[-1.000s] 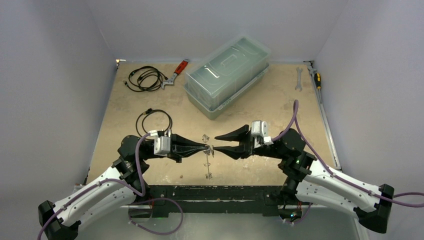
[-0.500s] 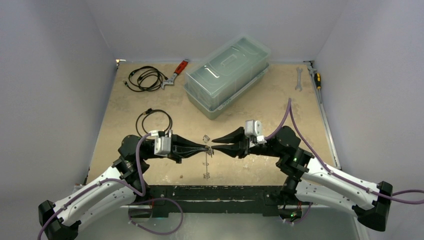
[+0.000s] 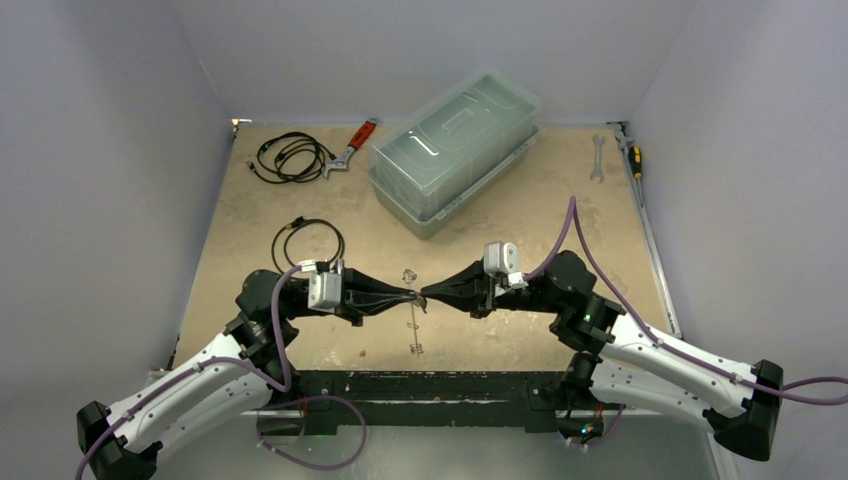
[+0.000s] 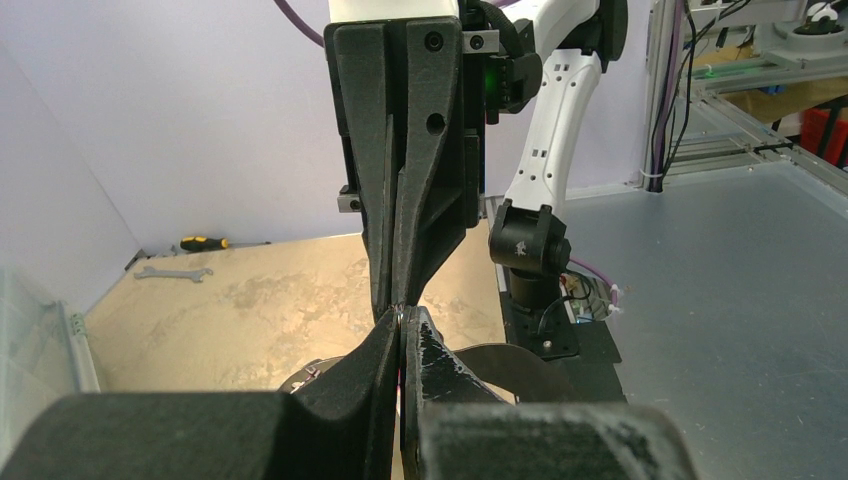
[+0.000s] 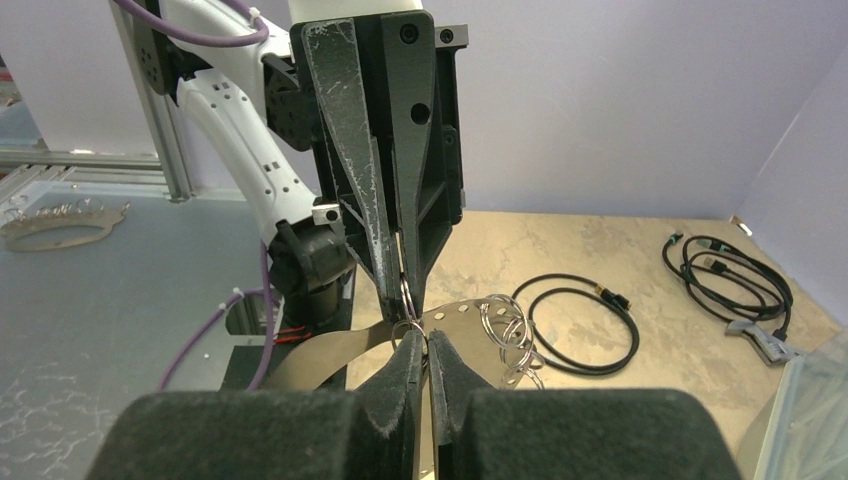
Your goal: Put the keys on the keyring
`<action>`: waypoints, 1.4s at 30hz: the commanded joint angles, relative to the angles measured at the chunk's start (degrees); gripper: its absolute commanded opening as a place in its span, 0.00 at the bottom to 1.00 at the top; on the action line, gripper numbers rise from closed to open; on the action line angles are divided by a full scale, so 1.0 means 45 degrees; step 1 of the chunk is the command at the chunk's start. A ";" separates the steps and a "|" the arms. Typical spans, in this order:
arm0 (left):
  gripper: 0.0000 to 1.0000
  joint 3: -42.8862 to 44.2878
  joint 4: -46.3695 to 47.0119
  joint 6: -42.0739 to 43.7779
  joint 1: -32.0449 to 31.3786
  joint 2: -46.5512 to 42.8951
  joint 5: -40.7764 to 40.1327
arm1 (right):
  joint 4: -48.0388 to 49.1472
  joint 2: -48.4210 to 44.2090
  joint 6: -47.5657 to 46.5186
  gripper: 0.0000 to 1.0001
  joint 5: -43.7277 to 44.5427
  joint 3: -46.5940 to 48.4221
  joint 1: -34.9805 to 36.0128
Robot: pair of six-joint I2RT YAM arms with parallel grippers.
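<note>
Left gripper [image 3: 416,297] and right gripper [image 3: 428,294] pinched narrow on thin silvery keyring [image 5: 455,313], tips meeting

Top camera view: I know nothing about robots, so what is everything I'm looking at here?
table: one, tan, under everything.
plastic box: one, clear, lidded, back centre.
cables: two, black, coiled; one back left, one mid-left.
wrenches: two; red-handled by the back cable, plain silver back right.
screwdriver: one, yellow-and-black handle, right edge.
keyring: one, silver hoop, centre, held at the fingertips.
small rings: several, silver, behind and in front of the keyring.
arms: two, black and white, near edge; left fingers and right fingers both shut, tips meeting on the keyring.
</note>
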 commanded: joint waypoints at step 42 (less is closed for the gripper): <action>0.00 0.0086 0.1086 -0.0352 0.0284 -0.0205 -0.0388 | 0.0071 -0.0324 -0.0176 0.00 -0.0117 -0.0029 0.0046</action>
